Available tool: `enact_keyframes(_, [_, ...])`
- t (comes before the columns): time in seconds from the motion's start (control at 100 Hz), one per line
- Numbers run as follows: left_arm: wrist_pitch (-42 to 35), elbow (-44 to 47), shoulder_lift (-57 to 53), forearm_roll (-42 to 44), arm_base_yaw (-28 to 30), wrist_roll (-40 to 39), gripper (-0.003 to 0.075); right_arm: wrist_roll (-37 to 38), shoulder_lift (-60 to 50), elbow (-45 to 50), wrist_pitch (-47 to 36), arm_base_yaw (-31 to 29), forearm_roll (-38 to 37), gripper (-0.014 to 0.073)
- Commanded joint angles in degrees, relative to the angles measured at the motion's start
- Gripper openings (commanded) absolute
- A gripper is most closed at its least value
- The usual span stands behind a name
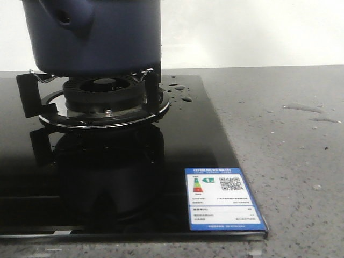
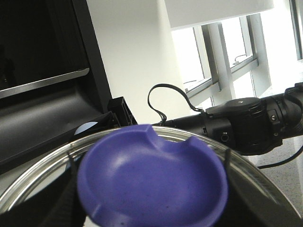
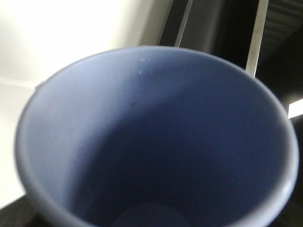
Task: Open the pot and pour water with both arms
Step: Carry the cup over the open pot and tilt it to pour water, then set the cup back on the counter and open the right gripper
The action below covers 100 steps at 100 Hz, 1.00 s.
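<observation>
Sitting on the burner grate [image 1: 32,80] at the far left of the front view, the pot [image 1: 97,37] is upright, its dark blue body cut off by the frame's top edge, its stubby side protrusion with a small round hole facing forward and left. Below it, the burner [image 1: 102,88] and its ring rest on a black glass hob [image 1: 107,177], which mirrors the pot. Water droplets [image 1: 180,91] lie on the glass just right of the grate. An energy label [image 1: 221,199] is stuck at the hob's near right corner. Further right, the speckled grey counter [image 1: 290,161] carries a wet smear [image 1: 309,110]. Neither gripper appears in the front view. The left wrist view shows a glass-rimmed lid [image 2: 265,175] with a blue knob [image 2: 151,179] very close to the lens, a black arm [image 2: 246,123] beyond it; the left pincer's state cannot be told. The right wrist view is filled by the inside of a light blue cup [image 3: 156,142]; the right pincer's state cannot be told either.
</observation>
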Motion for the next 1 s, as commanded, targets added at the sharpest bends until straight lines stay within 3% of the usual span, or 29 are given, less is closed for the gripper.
enact_keyframes(0.0, [-1.45, -1.95, -0.6, -4.44, 0.26, -0.59, 0.0243, 4.56, -2.42, -2.26, -0.05, -0.39, 2.41, 0.0227])
enact_keyframes(0.1, [-1.45, -1.95, -0.6, -4.44, 0.26, -0.59, 0.0243, 18.65, -2.42, -2.26, 2.48, -0.39, 14.68, 0.0227])
enact_keyframes(0.18, [-1.45, -1.95, -0.6, -4.44, 0.26, -0.59, 0.0243, 29.09, -2.93, -2.26, 10.16, 0.23, 24.38, 0.0227])
enact_keyframes(0.31, [-1.45, -1.95, -0.6, -4.44, 0.26, -0.59, 0.0243, 39.34, -5.18, -2.26, 24.64, -0.23, 34.39, 0.0227])
enact_keyframes(0.46, [-1.45, -1.95, -0.6, -4.44, 0.26, -0.59, 0.0243, 44.13, -10.2, 1.66, 30.29, -4.38, 42.86, 0.0227])
enact_keyframes(0.57, [-1.45, -1.83, -0.6, -4.44, 0.26, -0.59, 0.0243, 44.89, -15.93, 10.83, 25.43, -8.0, 47.17, 0.0227])
enact_keyframes(0.78, [-1.45, -1.41, 1.17, -3.63, 0.26, -0.59, 0.0243, 52.17, -28.07, 37.61, 4.22, -16.54, 47.69, 0.0227])
enact_keyframes(0.99, [-1.34, -0.06, 2.9, -3.74, 0.26, -0.59, 0.0243, 52.82, -33.33, 59.66, -15.65, -24.11, 48.77, 0.0227])
